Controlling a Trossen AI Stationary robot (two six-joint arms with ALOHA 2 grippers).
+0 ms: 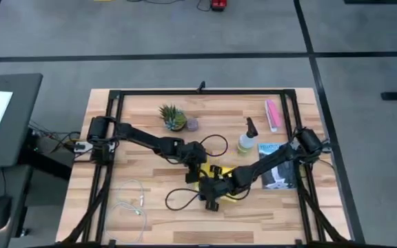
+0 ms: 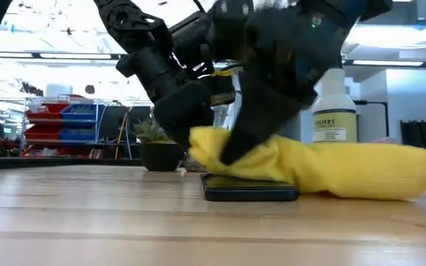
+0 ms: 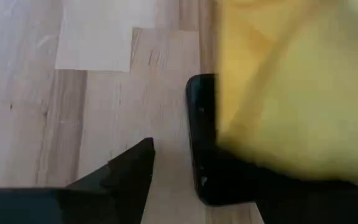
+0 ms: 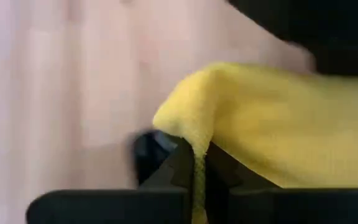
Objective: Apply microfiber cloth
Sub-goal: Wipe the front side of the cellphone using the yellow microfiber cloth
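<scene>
The yellow microfiber cloth (image 2: 324, 166) lies bunched over a black smartphone (image 2: 248, 191) that rests flat on the wooden table (image 1: 150, 213) near its middle. My right gripper (image 4: 194, 163) reaches in from the table's right and is shut on the cloth's left end. My left gripper (image 3: 210, 186) comes from the table's left and stands open at the phone's end (image 3: 201, 134). One of its fingers (image 3: 129, 177) is on the bare wood beside the phone. The other finger is hidden under the cloth. My right gripper pinches a raised fold of the cloth (image 4: 188, 118) between its two fingers, at the end that lies over the phone. The fingers slant down from above (image 2: 231, 144). The rest of the cloth (image 2: 368, 170) trails slack on the table and the phone. My left gripper straddles the phone's end; I cannot tell whether it touches the phone.
A spray bottle (image 1: 245, 142), a small potted plant (image 1: 173, 117) and a pink packet (image 1: 273, 114) stand toward the far side. A printed booklet (image 1: 276, 165) lies at the right. A white cable (image 1: 133, 200) lies near the front.
</scene>
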